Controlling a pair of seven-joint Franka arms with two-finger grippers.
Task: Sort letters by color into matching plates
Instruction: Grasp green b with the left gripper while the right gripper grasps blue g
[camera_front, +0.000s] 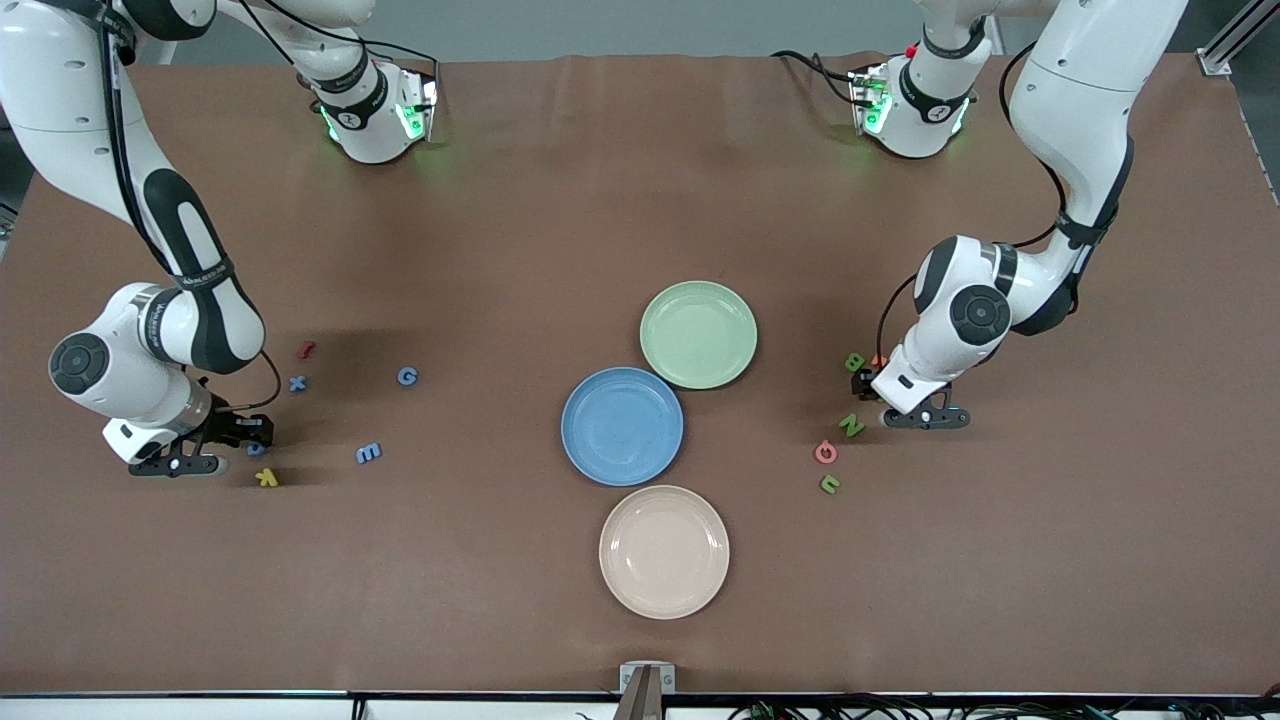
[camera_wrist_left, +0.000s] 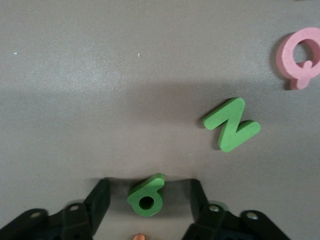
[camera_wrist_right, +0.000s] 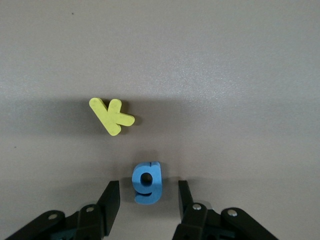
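The left gripper is down at the surface toward the left arm's end, its jaws spread apart with a small green letter lying between them, a clear gap on each side; nothing is gripped. In the left wrist view a green N lies flat just beside that spot, and a pink Q lies past it. An orange piece peeks out at the frame edge between the fingers. In the front view a green B sits next to the gripper, and another green letter lies nearer to the camera than the Q.

The right gripper is low at the right arm's end, jaws likewise open, with a blue g between the fingertips and touching neither. A yellow k lies near it, outside the jaws. Three more blue letters rest on the surface nearby: an x, a G and an m. A red piece lies just beside the x.

The plates sit mid-surface, all empty: the green plate farthest from the camera, the blue plate touching its rim, and a cream plate nearest the camera, just beside the blue one.
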